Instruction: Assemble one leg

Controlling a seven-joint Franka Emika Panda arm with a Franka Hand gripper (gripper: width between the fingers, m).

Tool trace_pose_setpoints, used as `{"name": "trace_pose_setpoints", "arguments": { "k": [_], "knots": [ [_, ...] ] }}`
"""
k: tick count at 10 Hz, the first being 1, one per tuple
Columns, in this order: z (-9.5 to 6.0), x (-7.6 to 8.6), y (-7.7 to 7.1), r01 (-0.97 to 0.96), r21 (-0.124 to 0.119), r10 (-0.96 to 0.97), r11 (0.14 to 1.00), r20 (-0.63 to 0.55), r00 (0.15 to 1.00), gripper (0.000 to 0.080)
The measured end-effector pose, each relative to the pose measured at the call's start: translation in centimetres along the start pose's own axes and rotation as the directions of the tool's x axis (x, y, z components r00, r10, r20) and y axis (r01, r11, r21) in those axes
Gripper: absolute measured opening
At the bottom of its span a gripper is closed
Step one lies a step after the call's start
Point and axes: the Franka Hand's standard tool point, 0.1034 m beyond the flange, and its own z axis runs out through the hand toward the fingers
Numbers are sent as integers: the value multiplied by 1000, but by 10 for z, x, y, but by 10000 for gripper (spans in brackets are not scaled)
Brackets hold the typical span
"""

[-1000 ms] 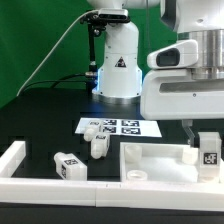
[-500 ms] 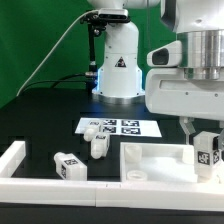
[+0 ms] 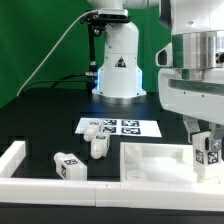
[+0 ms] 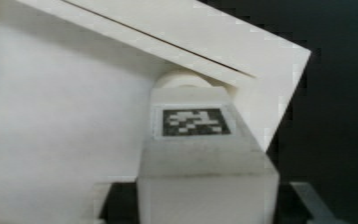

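The arm (image 3: 190,70) fills the exterior view's right side, reaching down over a black table (image 3: 40,125). Under it lies a large flat white panel (image 3: 150,162), and a white rail (image 3: 14,160) borders the table at the exterior view's left. Behind the panel, the marker board (image 3: 125,127) lies flat in front of the arm's white base (image 3: 117,62).

The claw (image 3: 206,142) is closed on the leg (image 3: 208,152), holding it upright by its sides with the square tag (image 3: 210,156) facing the camera. The leg stands in the socket at the panel's corner on the exterior view's right.

In the wrist view the leg (image 4: 202,160) points at the panel's (image 4: 51,110) corner, its tag (image 4: 197,121) in plain sight.

Three loose legs lie well apart from the held one: one (image 3: 68,166) near the rail, one (image 3: 99,146) between panel and marker board, one (image 3: 91,128) on the board's edge.
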Motion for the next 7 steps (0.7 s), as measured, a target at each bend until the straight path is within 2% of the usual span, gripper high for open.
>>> {"name": "trace_pose_setpoints", "arguments": {
  "k": [2,3,4,5,7],
  "knots": [
    [0,0,0,50,0,-50,999,-1,999,296],
    [-2,1,-2,222,-4,-222,975,-4,975,472],
    [-4,0,-5,393,-8,-394,919,-10,919,472],
    [-3,-4,-6,518,-18,-518,855,-19,855,614],
    [-2,-5,-6,636,-21,-637,771,-23,771,639]
  ]
}}
